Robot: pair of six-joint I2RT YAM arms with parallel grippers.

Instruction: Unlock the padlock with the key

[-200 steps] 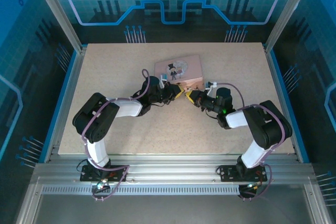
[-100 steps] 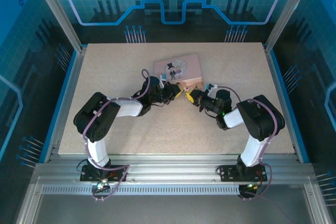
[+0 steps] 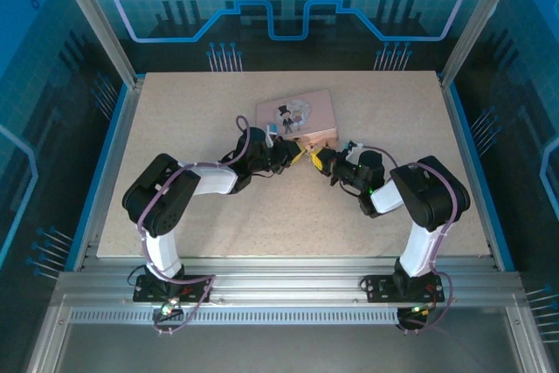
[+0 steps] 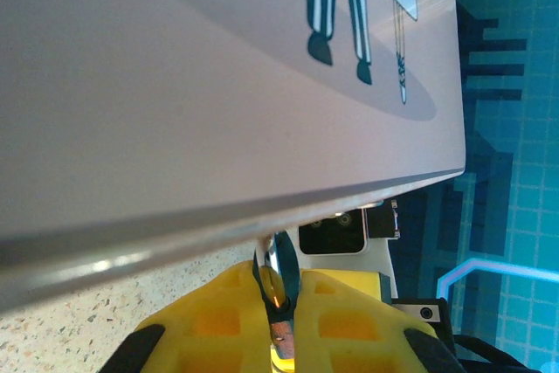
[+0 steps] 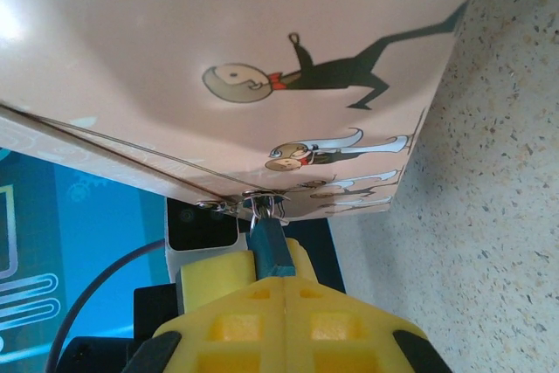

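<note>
At the near edge of the pink box (image 3: 295, 113), toward the middle of the table (image 3: 218, 216), the two tools meet nose to nose. The left tool is pressed together on the padlock (image 5: 269, 246), whose bluish body sticks out of its grip while the thin shackle hangs in the box's silvery latch (image 5: 262, 205). The right tool is pinched almost flat on a thin silvery piece that we take for the key (image 4: 275, 266) (it is tiny and half buried in the grip, so we say this with caution), just beside that same latch under the box's edge. We judge the step in hand to be seating and turning the key. To do it well, we would hold the padlock firm with the left tool and line the key up along the body's axis, not at a slant. We would push gently until it seats, and only then roll the right wrist, slowly. Twisting early could bend the key or drag the box across the table.
</note>
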